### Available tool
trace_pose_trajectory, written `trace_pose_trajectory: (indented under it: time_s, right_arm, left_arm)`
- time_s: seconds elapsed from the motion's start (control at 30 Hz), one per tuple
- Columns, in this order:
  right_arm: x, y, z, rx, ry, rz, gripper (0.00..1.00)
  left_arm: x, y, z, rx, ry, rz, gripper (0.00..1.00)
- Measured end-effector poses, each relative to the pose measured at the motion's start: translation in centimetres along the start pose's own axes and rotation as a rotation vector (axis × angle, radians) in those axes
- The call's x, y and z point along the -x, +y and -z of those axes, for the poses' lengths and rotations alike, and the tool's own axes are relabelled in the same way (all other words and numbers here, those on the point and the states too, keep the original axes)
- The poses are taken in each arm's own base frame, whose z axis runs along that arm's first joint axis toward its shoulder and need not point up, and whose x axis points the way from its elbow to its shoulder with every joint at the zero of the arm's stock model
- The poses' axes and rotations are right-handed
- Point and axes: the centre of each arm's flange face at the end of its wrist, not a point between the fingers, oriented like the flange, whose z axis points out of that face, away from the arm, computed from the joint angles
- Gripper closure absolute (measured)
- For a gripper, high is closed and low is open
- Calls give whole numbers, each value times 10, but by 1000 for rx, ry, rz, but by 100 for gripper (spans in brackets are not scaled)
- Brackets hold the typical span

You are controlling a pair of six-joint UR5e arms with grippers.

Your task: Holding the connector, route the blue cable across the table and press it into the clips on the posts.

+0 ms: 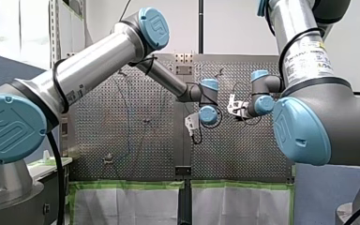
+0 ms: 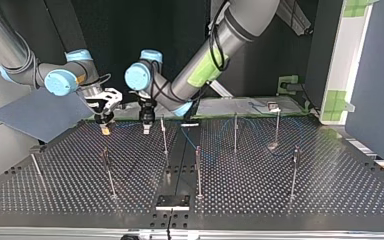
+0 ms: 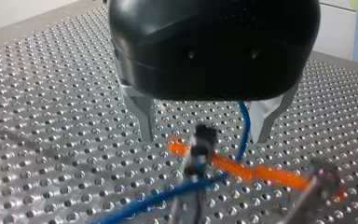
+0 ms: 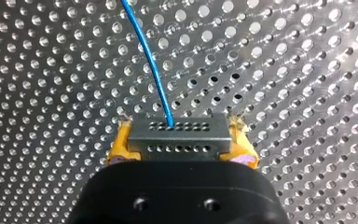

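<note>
Right gripper [image 2: 105,129]: leftmost in the top view, low over the perforated table [image 2: 330,190]. In the right wrist view its yellow pads [image 4: 121,144] are clamped on either end of the connector.
Connector [image 4: 177,134]: a grey block with rows of small holes, held crosswise between those pads just above the table.
Blue cable [image 4: 154,70]: leaves the middle of the connector and runs straight ahead of the right gripper. In the top view its long run lies across the table toward the view's right.
Left gripper [image 2: 145,129]: just beside the right one, on its right in the top view. Its metal fingers [image 3: 142,114] stand apart with the cable passing between them, nearer one finger and, as far as I can tell, not pinched.
Nearest post [image 2: 164,135]: upright, just right of the left gripper. The left wrist view shows a blurred post, probably this one, with its clip [image 3: 205,133] close ahead of the open fingers and the cable beside it.
Farther posts [image 2: 235,132]: well apart to the right, with loose cable on the table among them.
Key relation: the first clip lies rightward from the connector, along the cable's own axis. My left arm is the nearer one and looks placed to guide while my right pulls.
</note>
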Motion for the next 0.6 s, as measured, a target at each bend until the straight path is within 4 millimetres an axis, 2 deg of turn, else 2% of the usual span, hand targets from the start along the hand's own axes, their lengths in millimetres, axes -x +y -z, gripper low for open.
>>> trace_pose_trajectory:
  time_s: [0.4, 0.43, 0.47, 0.5, 0.53, 0.57, 0.6]
  right_arm:
    - [-1, 0, -1, -7, 3, -1, 100]
    - [-1, 0, -1, -7, 3, 0, 100]
    - [-1, -1, -1, -7, 3, 0, 100]
    - [-1, -1, -1, -7, 3, 0, 100]
    - [-1, -1, -1, -8, 3, 0, 100]
    - [-1, -1, -1, -8, 2, 1, 100]
    - [-1, -1, -1, -8, 3, 1, 100]
  left_arm:
    - [-38, 4, -13, 17, 79, -8, 0]
    - [-40, 3, -14, 21, 82, -10, 5]
    - [-41, 3, -15, 25, 86, -11, 23]
    - [-41, 2, -15, 26, 88, -11, 23]
    - [-41, 0, -15, 26, 88, -10, 36]
    - [-40, -1, -15, 26, 89, -9, 56]
    - [-40, -2, -15, 25, 89, -8, 56]
